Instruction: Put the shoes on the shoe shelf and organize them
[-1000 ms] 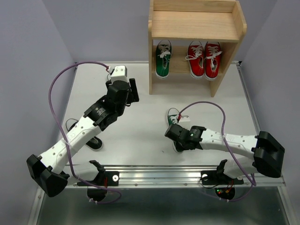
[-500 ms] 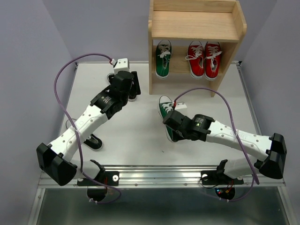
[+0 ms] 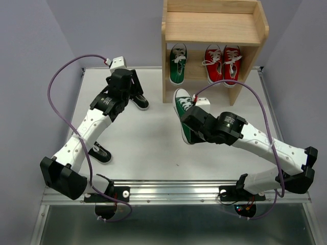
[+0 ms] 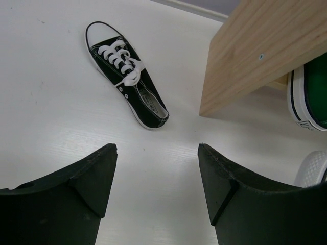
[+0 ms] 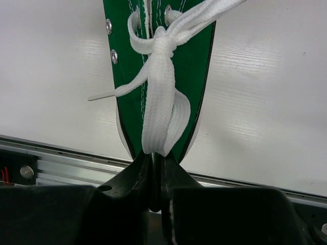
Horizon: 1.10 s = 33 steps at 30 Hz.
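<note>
The wooden shoe shelf [image 3: 214,28] stands at the back. Its lower tier holds one green shoe [image 3: 178,64] and the red pair [image 3: 223,65]. My right gripper [image 3: 190,118] is shut on the heel of the other green shoe [image 3: 181,104], toe pointing at the shelf's left post; the wrist view shows its jaws [image 5: 158,158] clamped on that shoe [image 5: 199,66]. My left gripper [image 3: 134,88] is open over a black shoe [image 3: 140,102], which lies ahead of the open fingers [image 4: 97,168] in the left wrist view [image 4: 125,74]. The second black shoe [image 3: 99,152] lies near the left arm.
The shelf's side panel [image 4: 260,51] is close to the right of the black shoe. A metal rail [image 3: 168,191] runs along the table's near edge. Purple cables loop above both arms. The shelf's top tier [image 3: 214,25] holds nothing.
My right gripper has carried the green shoe away from the near edge toward the shelf. My left gripper has swung back and left, near the far black shoe.
</note>
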Tool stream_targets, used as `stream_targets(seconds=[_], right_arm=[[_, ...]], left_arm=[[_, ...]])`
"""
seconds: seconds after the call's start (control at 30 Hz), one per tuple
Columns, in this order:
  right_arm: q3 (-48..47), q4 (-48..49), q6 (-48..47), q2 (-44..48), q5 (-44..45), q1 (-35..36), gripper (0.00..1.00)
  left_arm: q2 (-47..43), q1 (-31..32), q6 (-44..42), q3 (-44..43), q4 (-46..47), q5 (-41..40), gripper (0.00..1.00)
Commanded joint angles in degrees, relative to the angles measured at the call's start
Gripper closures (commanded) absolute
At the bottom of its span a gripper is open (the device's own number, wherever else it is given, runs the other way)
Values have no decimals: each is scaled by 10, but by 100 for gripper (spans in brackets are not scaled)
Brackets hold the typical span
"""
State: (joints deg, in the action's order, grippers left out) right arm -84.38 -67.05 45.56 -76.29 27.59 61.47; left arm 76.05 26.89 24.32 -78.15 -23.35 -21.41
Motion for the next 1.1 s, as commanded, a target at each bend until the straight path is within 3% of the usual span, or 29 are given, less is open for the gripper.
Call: stream_targets(seconds=[0.0,0.2,0.43,0.83,1.07], right_arm=[[-43,-8,61,0,56,-2,99],[-78,-23,110,-9,81,-2,99],[-195,-108,106,-62,138,-2,99],[-321,-124,91,-131,192,-2,99],[-304,-123,115,-134,230,-2,99]], left_arm=[[-33,-32,-22,17,18,36,25],[-55,-47,-60,43,45,60,25],[-70,-48,-61,41,36,75,25],[-74,-48,-56,12,-8,91,28],[-86,-48,-62,6,2,88,28]])
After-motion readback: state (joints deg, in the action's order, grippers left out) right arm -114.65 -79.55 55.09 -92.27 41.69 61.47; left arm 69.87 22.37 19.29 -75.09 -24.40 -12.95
